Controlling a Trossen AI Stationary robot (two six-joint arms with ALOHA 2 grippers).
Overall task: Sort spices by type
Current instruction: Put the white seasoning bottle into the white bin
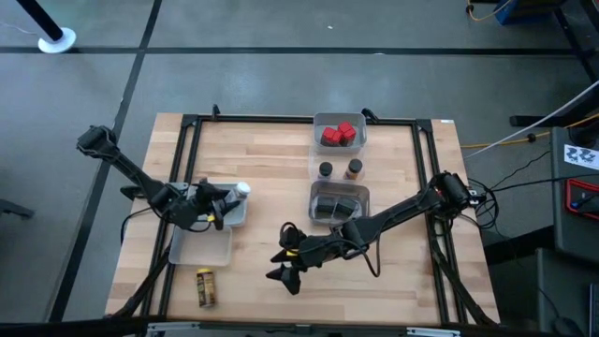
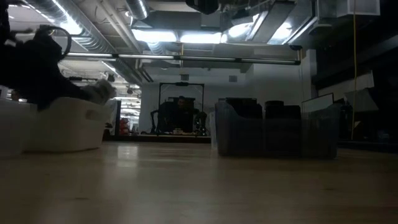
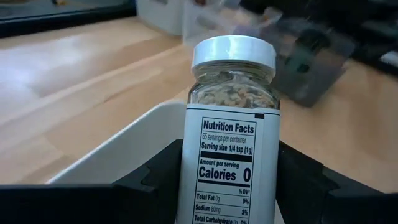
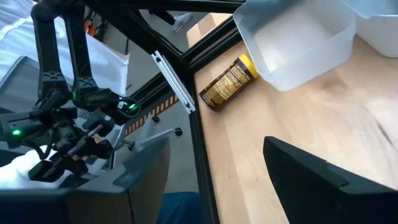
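Left wrist view showed my left gripper point(image 3: 233, 186) clamped on a white-capped spice jar point(image 3: 231, 124), its nutrition label facing the camera and the jar standing upright between my fingers point(image 3: 155, 180). From above, I held that jar over the clear tray point(image 1: 201, 245) on the left of the table, at the tray's far end, and I judged the step in hand to be setting it down there. To do that well I needed to keep the jar vertical, lower it until its base met the tray floor, and only then let go, since a tall narrow jar released early would likely tip. My right gripper point(image 1: 284, 264) hung over bare table well to the right of that tray, fingers spread and holding nothing. The yellow-capped jar point(image 1: 205, 286) lay on its side on the table just beside the near edge of a second, nearer tray, not yet sorted. The red boxes point(image 1: 339, 135), two small round jars point(image 1: 339, 169) and a tray of dark containers point(image 1: 339, 204) sat far right of the clear tray.
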